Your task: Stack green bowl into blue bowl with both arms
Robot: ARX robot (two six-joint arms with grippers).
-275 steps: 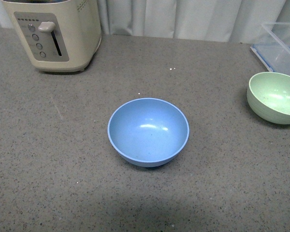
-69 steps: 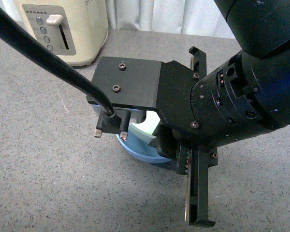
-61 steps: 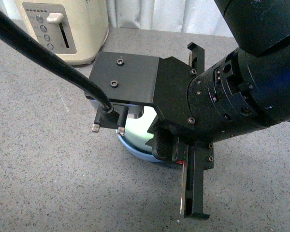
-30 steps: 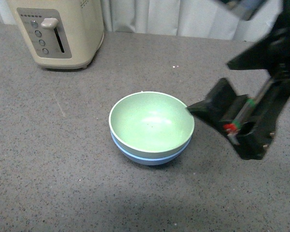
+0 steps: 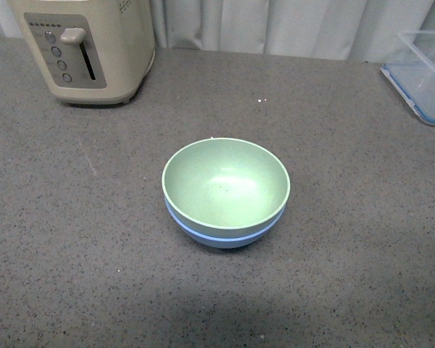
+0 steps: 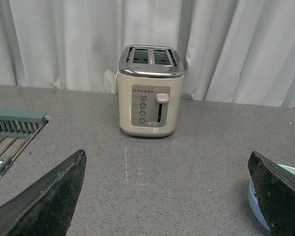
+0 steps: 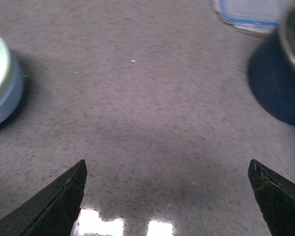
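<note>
The green bowl [image 5: 225, 183] sits nested inside the blue bowl [image 5: 225, 236] at the middle of the grey counter; only a blue band shows under its rim. Neither arm shows in the front view. My left gripper [image 6: 169, 196] is open and empty over bare counter, with the stacked bowls [image 6: 258, 196] just past one fingertip [image 6: 280, 191]. My right gripper [image 7: 167, 196] is open and empty, well apart from the stacked bowls [image 7: 2, 93] at the edge of its view.
A cream toaster [image 5: 87, 51] stands at the back left; it also shows in the left wrist view [image 6: 150, 96]. A clear box with a blue rim [image 5: 424, 76] lies at the back right. A dish rack [image 6: 12, 135] and a dark blue vessel [image 7: 280, 78] show at the edges of the wrist views.
The green bowl, once alone at the right, now sits in the blue bowl. The right arm, which was beside the bowls a second ago, has let go and drawn back right, out of the front view.
</note>
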